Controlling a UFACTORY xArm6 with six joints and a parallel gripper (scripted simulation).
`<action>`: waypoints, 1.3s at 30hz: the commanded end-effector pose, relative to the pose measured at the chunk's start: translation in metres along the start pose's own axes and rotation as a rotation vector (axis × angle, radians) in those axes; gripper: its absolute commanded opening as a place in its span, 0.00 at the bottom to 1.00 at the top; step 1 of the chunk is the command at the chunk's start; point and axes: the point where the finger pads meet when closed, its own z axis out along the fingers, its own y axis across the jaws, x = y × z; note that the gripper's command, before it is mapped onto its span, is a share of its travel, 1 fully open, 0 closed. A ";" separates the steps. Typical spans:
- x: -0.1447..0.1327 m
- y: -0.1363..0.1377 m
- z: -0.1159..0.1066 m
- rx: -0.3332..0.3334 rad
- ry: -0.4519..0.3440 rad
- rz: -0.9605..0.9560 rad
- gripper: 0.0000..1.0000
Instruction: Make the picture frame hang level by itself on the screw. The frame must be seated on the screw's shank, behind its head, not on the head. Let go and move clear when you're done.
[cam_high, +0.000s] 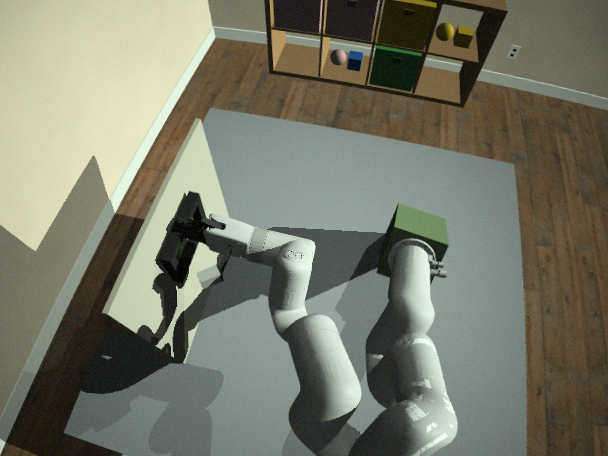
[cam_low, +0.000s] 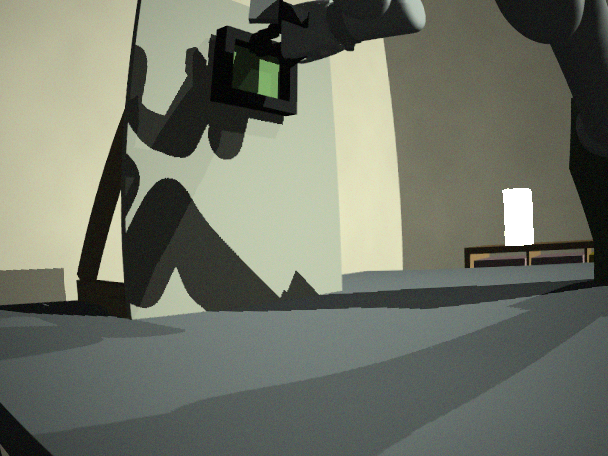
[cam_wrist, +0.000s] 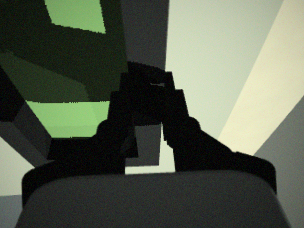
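The picture frame (cam_low: 255, 72) is black with a green picture. It is held up high, close in front of the pale upright wall panel (cam_low: 235, 200), and it tilts a little, its right side lower. My gripper (cam_low: 272, 35) is shut on the frame's top edge. In the top view the frame (cam_high: 181, 239) is at the panel (cam_high: 155, 240) with my gripper (cam_high: 200, 225) on it. In the wrist view my dark fingers close on the frame's rim, with the green picture (cam_wrist: 67, 117) at the left. The screw is hidden behind the frame.
A green box (cam_high: 416, 235) sits on the grey mat at the arm's base. A wooden shelf unit (cam_high: 385, 42) with bins, balls and cubes stands against the far wall. A brace (cam_low: 97, 225) props the panel from behind.
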 end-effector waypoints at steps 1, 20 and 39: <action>0.001 0.001 0.001 -0.003 0.001 0.000 0.00; 0.001 0.000 0.001 -0.003 0.001 0.000 0.00; 0.001 0.000 0.001 -0.003 0.001 0.000 0.50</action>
